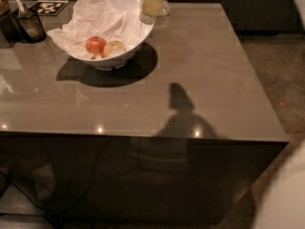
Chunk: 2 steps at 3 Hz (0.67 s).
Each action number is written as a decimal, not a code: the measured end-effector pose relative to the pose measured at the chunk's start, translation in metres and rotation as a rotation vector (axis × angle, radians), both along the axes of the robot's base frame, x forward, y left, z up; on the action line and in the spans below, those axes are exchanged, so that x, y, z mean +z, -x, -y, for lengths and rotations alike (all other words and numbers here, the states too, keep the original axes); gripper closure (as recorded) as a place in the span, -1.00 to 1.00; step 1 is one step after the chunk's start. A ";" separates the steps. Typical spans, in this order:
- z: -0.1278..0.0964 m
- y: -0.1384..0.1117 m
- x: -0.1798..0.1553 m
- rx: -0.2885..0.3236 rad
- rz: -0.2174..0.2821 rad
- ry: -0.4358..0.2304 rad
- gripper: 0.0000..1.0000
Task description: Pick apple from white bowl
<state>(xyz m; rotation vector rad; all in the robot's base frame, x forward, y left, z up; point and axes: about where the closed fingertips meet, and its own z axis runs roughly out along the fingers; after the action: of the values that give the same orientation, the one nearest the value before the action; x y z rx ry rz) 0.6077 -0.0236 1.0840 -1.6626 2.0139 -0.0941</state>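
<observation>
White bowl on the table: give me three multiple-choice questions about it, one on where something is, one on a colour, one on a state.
1. Where is the apple? A in the white bowl; B on a chair; C on a shelf.
2. What colour is the crumpled paper in the bowl? A white; B blue; C black.
3. How does the bowl stand? A upside down; B upright; C on its side.
Answers: 1 A, it lies on the paper beside a pale fruit. 2 A, the paper matches the bowl. 3 B, its opening faces up, with the gripper hanging over its right rim, apart from the apple.
</observation>
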 end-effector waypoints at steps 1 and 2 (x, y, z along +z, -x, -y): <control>-0.028 -0.047 0.000 0.014 0.023 0.003 -1.00; -0.033 -0.058 0.015 0.008 0.075 -0.035 -1.00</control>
<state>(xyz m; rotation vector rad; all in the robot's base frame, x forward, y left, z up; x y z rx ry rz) 0.6660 0.0093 1.0993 -1.6219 1.9422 -0.1164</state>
